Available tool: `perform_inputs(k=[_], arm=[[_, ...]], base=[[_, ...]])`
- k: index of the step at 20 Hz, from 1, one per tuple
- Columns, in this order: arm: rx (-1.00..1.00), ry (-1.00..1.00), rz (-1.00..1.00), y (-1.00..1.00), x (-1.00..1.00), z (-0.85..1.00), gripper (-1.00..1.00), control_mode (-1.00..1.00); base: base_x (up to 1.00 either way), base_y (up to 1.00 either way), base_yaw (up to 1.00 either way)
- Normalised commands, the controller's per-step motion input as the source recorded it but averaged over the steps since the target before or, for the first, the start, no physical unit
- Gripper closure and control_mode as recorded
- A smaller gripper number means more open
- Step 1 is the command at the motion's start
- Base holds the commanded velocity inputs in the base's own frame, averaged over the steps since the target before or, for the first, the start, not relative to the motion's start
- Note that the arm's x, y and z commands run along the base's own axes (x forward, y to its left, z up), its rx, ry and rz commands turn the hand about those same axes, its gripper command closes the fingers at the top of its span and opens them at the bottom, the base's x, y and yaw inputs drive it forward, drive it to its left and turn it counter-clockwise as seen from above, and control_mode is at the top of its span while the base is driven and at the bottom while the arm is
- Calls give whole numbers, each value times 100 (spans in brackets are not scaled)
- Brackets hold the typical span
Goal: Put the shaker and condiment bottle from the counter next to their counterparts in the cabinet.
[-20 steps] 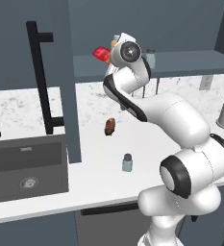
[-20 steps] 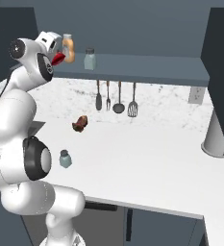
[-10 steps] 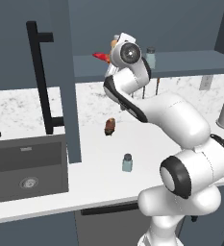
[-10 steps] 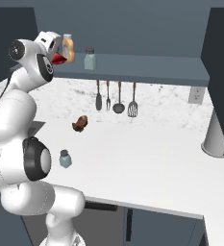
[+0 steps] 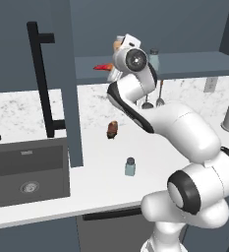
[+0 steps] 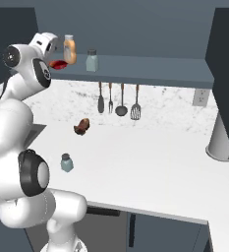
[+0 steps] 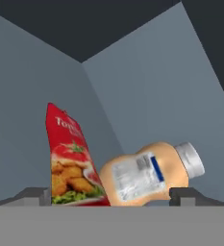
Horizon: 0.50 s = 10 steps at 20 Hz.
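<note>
— Where are you in the job?

— At the cabinet point(image 6: 150, 29), judging by my reach. The red condiment bottle point(image 6: 58, 64) lies on the shelf point(image 6: 155, 70), at about nine o'clock of the orange white-capped bottle point(image 6: 70, 49). My claw point(image 7: 111, 196) is short of the orange one; whether it grips, I can't tell.

— And the shaker?

— One shaker point(image 5: 130, 167) waits on the desk point(image 6: 150, 157), at five o'clock of the brown lump point(image 5: 112, 129). Next I'd back out cleanly and fetch it.

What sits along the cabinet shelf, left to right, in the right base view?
Red condiment bottle → orange bottle with a white cap → pale shaker with a dark cap.
</note>
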Motion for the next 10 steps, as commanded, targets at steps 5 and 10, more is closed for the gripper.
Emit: perform_inputs(k=[5, 10], arm=[[10, 16, 0, -21, -9, 31, -100, -100], [12, 27, 0, -9, -5, 30, -100, -100]], base=[[0, 0, 0], [0, 0, 0]])
